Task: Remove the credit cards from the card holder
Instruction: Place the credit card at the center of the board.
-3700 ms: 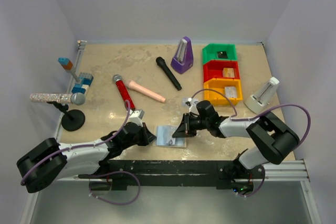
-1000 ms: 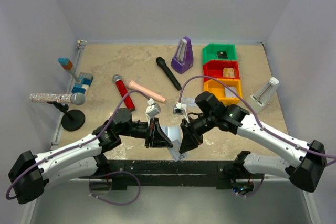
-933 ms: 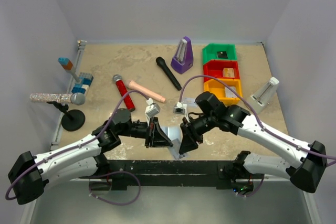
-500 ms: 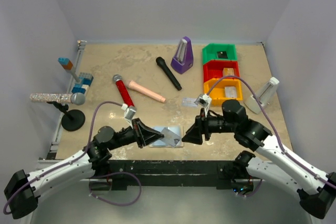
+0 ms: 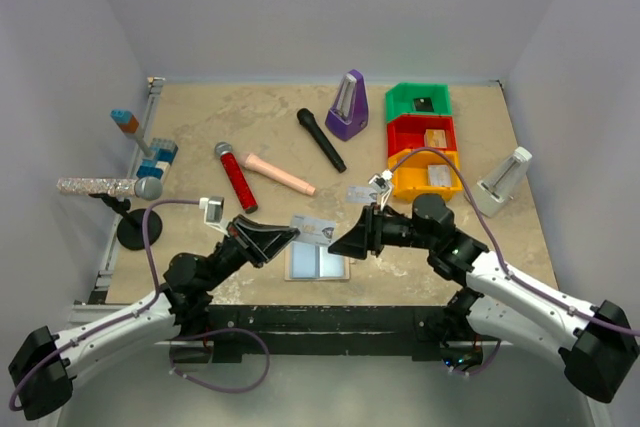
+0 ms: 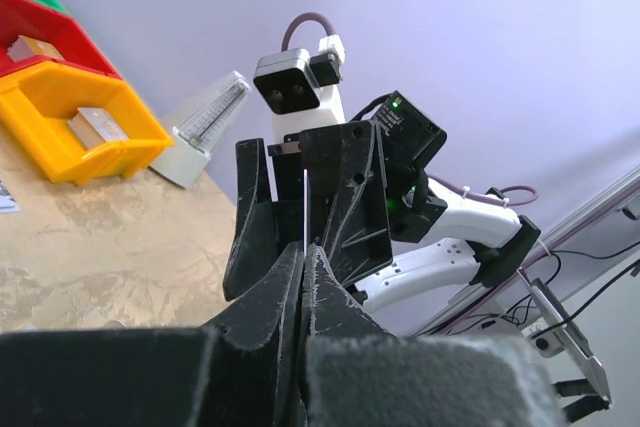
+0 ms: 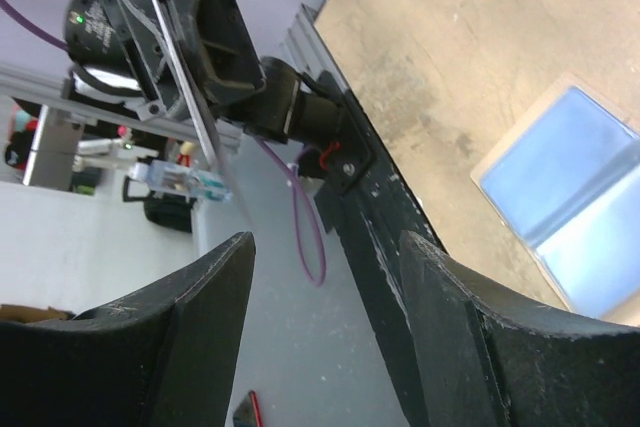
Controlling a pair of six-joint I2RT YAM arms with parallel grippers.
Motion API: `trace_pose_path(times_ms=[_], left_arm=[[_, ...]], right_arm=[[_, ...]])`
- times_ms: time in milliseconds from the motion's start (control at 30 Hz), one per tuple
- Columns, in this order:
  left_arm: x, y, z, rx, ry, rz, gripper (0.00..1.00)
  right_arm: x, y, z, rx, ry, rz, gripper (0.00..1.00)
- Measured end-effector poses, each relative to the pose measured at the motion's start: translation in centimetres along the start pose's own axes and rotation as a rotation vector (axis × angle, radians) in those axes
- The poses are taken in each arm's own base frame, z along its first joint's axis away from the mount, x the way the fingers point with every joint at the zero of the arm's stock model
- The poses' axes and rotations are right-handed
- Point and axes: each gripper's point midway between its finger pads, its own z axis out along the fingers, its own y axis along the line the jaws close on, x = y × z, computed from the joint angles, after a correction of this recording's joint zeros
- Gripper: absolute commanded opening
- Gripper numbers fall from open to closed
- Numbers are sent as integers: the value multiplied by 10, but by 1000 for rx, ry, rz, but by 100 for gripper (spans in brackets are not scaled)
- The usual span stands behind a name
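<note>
The left gripper (image 5: pixel 291 232) pinches one credit card (image 5: pixel 314 230) tight, up off the open card holder (image 5: pixel 318 261) lying at 6 o'clock on the table (image 5: pixel 250 117), to get it out; the right gripper (image 5: pixel 338 243) has wide, empty jaws.

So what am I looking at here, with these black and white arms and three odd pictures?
These are two robot arms bolted at the near edge of a table. The wide picture comes from a camera above and behind them; the other two come from a small camera on each wrist. The left claw is shut on a pale card, lifted above the table. The right claw is open and empty. Beneath them the card holder lies open, blue inside up. Another card, a black microphone, a red microphone, coloured bins and a purple metronome lie around.
</note>
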Motion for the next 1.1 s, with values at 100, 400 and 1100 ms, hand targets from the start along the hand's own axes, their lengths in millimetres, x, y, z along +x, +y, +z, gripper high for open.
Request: trace_pose_path(times_ms=[100, 400, 1100], left_arm=[[-2, 0, 1, -1, -10, -8, 0], [-6, -2, 2, 2, -31, -25, 0], [-1, 6, 4, -24, -13, -34, 0]], right_arm=[[-5, 5, 2, -33, -28, 8, 64], [-16, 20, 1, -88, -71, -24, 60], [-24, 22, 12, -121, -80, -2, 14]])
